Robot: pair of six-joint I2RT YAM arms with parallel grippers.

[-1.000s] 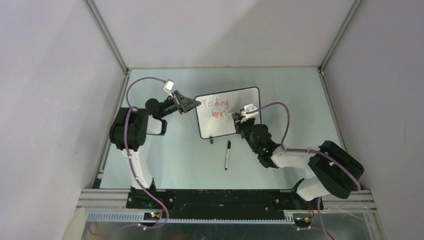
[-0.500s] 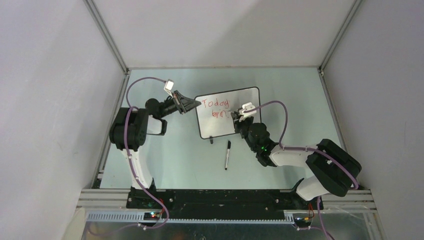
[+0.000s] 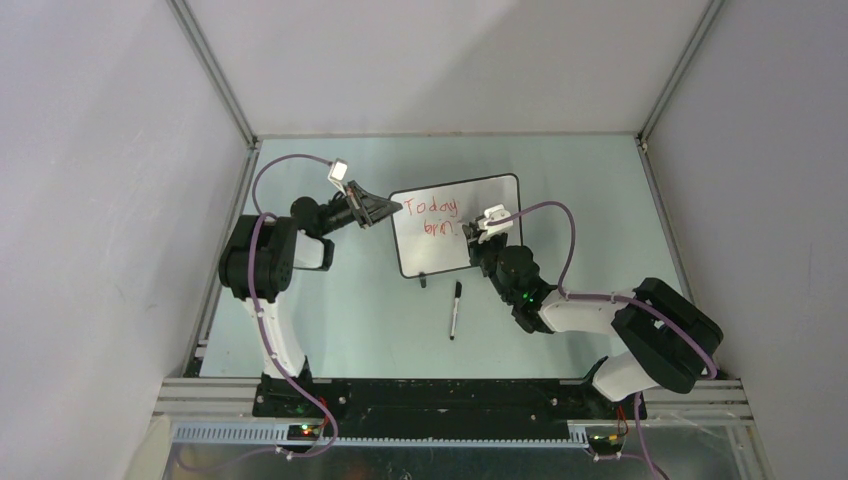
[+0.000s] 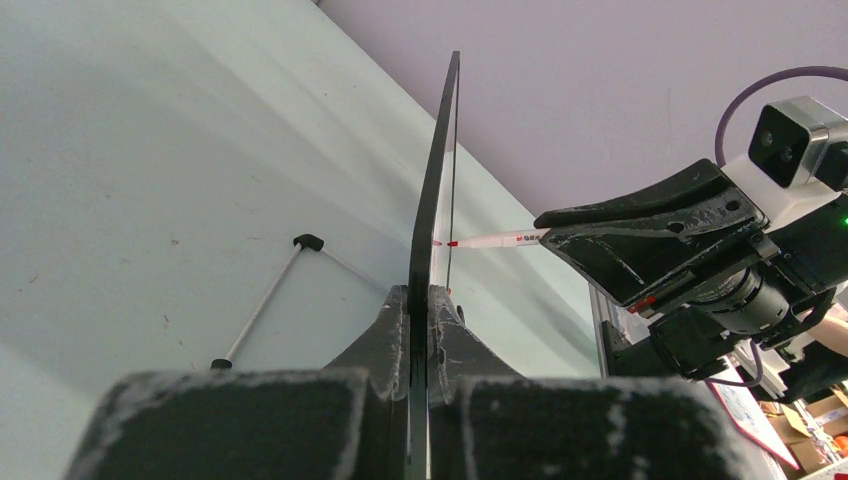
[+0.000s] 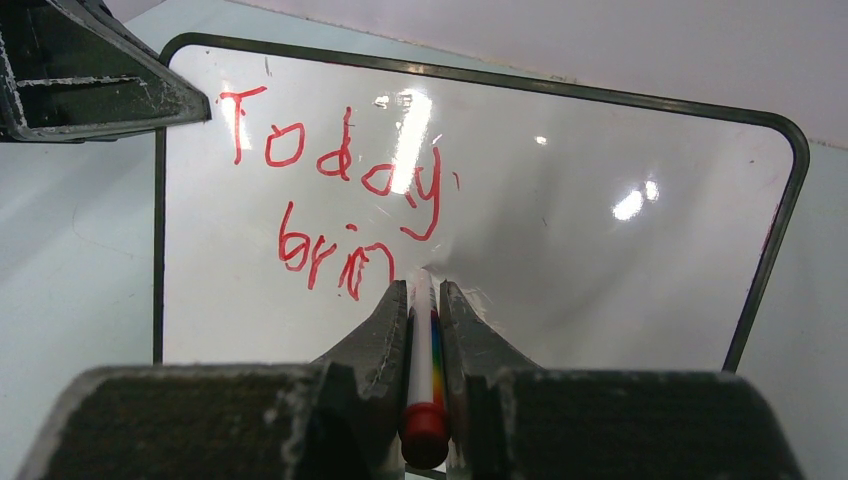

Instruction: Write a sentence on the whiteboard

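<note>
The whiteboard (image 3: pixel 482 200) stands tilted in the middle of the table, its black frame held at the left edge by my left gripper (image 3: pixel 392 208), which is shut on it; in the left wrist view the board (image 4: pixel 437 190) shows edge-on between the jaws. The sentence (image 5: pixel 330 190) reads "Today" over "brin" in red. My right gripper (image 5: pixel 424 295) is shut on a red marker (image 5: pixel 424 350), whose tip touches the board just right of "brin". The marker (image 4: pixel 495 240) also shows in the left wrist view.
A black marker (image 3: pixel 455 308) lies on the table in front of the board. The board's black foot (image 3: pixel 424 281) sticks out below its lower edge. Grey walls and metal posts close in the table.
The right arm has shifted slightly since one second ago. The writing looks the same, and the left arm has not moved.
</note>
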